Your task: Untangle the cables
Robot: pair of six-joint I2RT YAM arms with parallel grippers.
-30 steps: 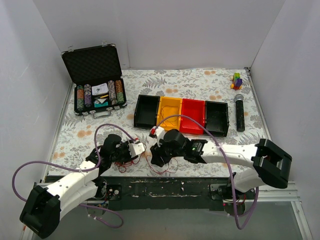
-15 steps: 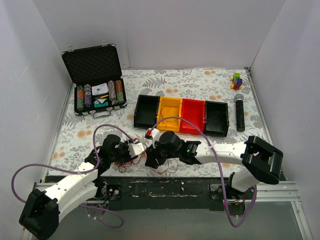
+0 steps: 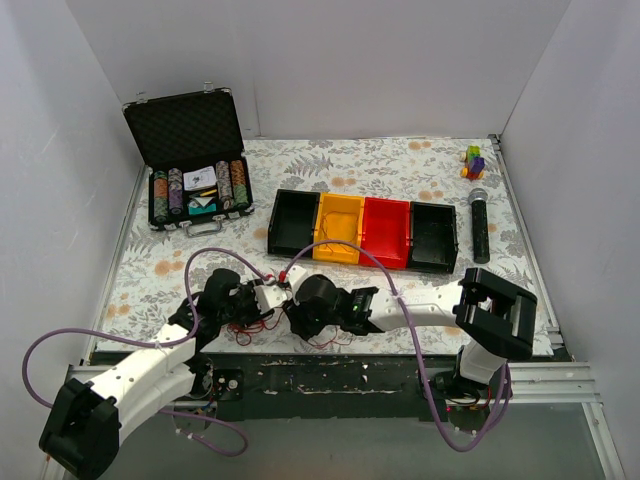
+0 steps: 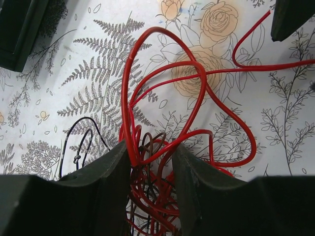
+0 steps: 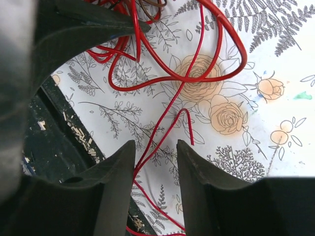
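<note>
The left gripper [image 4: 150, 150] has its two black fingers [image 4: 103, 187] drawn in against a thick knot of the cables [image 4: 150, 196], thin red wires with a few dark brown and black ones mixed in. The bunch fills the gap between the jaws, so it looks gripped. From that knot, several red loops arch out over the flower-printed counter [image 3: 400, 170], and a couple of black strands curl off to one side.

The right gripper [image 5: 155, 147] is spread apart. One of the cables, a single red one, runs loosely through the gap between its fingers [image 5: 197, 187] without either pad pressing on it. Beyond its tips lie more red loops, and the left gripper's dark body bulks in at the edge of that wrist view, with the tangle gathered under it.

From above, the two grippers sit nose to nose, just beside each other, close to the counter's near edge and a little left of its middle. The cables are spread beneath and around them, reaching almost to that edge. Each arm trails back to its base at the near side, the left from the near-left corner and the right from the near-right.

Further out, a row of four open plastic bins [image 3: 360, 232], black, yellow, red and black, stands at mid-counter. An open black case of poker chips [image 3: 185, 130] sits toward the far-left corner. A black microphone [image 3: 479, 225] lies along the right edge, and a small multicoloured toy [image 3: 473, 160] is in the far-right corner.
</note>
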